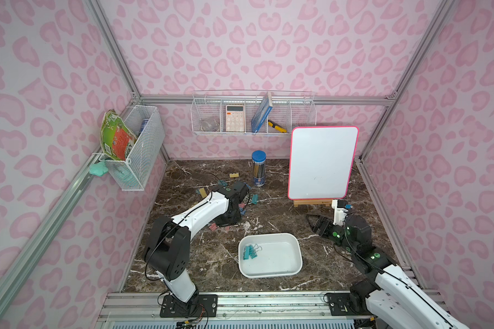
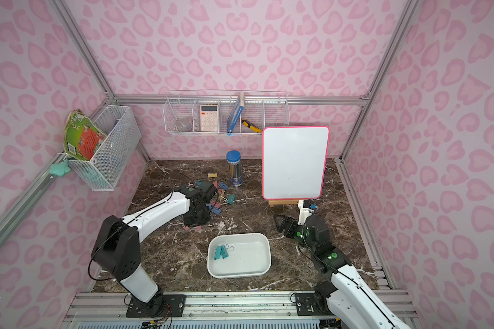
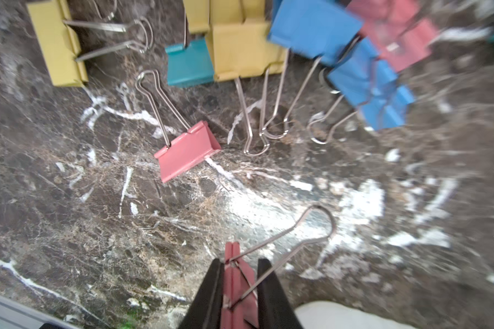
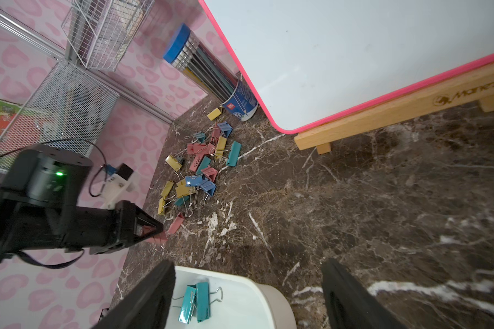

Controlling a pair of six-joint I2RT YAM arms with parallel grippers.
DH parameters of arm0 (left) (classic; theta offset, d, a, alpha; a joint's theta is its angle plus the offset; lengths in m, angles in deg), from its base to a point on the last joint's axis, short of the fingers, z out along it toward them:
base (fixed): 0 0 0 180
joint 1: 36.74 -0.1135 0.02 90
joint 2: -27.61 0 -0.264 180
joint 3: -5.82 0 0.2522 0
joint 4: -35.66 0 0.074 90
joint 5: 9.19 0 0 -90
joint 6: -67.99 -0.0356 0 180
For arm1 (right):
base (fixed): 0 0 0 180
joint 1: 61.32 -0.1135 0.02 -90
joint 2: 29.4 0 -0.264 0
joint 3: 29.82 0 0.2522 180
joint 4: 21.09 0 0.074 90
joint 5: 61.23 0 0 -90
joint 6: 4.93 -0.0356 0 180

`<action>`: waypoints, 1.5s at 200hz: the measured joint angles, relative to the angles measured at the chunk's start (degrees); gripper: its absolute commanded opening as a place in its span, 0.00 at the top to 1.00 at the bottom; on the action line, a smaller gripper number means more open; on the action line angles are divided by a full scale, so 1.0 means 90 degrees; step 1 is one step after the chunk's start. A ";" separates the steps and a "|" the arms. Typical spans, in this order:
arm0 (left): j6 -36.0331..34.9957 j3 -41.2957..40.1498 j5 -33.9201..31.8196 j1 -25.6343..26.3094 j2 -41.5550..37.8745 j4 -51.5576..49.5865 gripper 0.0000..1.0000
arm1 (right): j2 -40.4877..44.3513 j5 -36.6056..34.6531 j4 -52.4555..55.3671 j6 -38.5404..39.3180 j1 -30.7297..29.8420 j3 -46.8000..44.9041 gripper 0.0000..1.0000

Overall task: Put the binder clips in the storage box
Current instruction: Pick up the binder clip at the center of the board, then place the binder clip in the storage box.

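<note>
Matte black left fingers (image 3: 211, 290) clamp a folded-metal pink clip (image 3: 234, 282), wire loop (image 3: 320, 225) jutting out; right fingers (image 4: 348, 296) apart. Smooth white storage box (image 1: 283, 256) lies lengthwise, 9-to-3 o'clock.

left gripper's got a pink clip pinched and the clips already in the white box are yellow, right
Not quite. The clips lying in the storage box are teal, not yellow; the right wrist view shows them clearly. The rest holds: in the left wrist view the left gripper is pinching a pink clip.
</note>
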 measured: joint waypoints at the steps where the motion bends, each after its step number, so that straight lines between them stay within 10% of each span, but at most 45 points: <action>1: -0.0005 0.0017 0.0002 0.0010 -0.0017 -0.0010 0.83 | -0.0022 0.0002 0.0000 0.0007 0.0000 0.0010 0.17; 62: -0.0697 0.1370 -0.0153 0.2472 -0.0381 -0.0253 0.84 | -0.1426 0.0393 -0.0160 0.0522 0.0153 0.0537 0.15; 119: -0.0129 -0.0617 -0.1137 0.4068 -0.0517 0.0282 0.80 | -0.1027 0.0418 -0.0345 0.0500 0.0515 0.0092 0.15; 249: 0.0542 -0.1914 -0.1375 0.4350 -0.1120 0.1192 0.45 | -0.0996 0.0461 -0.0454 0.0325 0.0532 0.0056 0.16; 300: -0.0175 -0.1421 -0.1642 0.2518 -0.2480 0.1263 0.43 | -0.0928 0.0459 -0.0469 0.0323 0.0532 0.0056 0.16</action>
